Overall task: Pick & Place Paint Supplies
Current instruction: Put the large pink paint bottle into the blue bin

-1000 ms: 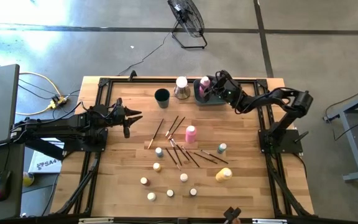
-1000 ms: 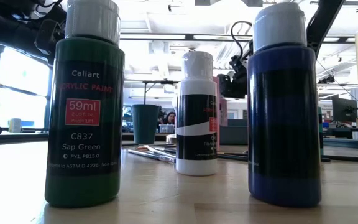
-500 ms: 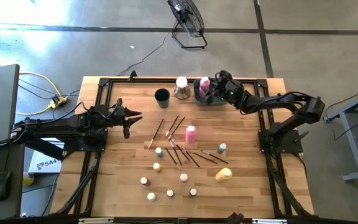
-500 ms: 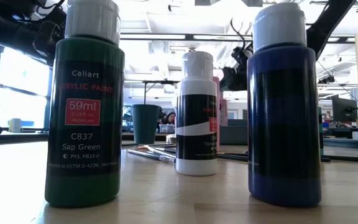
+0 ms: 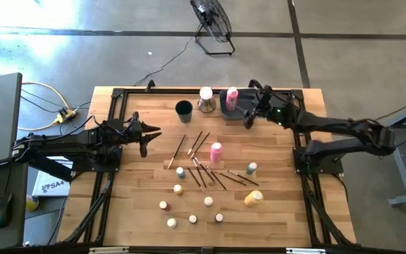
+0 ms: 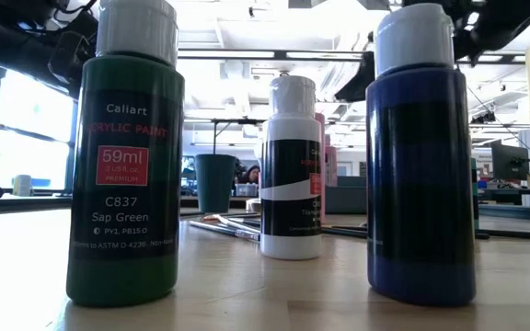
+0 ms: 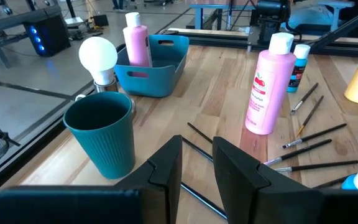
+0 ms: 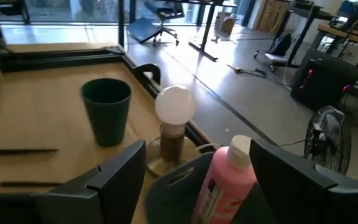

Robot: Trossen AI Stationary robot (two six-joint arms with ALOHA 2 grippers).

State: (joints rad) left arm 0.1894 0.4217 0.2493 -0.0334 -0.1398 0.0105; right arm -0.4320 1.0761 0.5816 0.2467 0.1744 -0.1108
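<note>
Right end effector [image 5: 247, 117] fingers wide apart, empty, just beside bin [image 5: 226, 110] holding upright pink bottle [image 5: 231, 96]. Left end effector [image 5: 149, 135] waits at tabletop [image 5: 139, 197] left side, fingers nearly together, empty.

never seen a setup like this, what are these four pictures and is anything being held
It is a robot with two dark arms at a wooden table, each ending in a two-finger gripper. One picture looks straight down, one sits at table height behind big paint bottles, and two come from cameras on the wrists. The right gripper is open just beside the bin, where a pink bottle stands. The left gripper waits at the table's left side, holding nothing. Loose on the table lie another pink bottle, a yellow bottle, brushes and small pots. Nothing is held.
</note>
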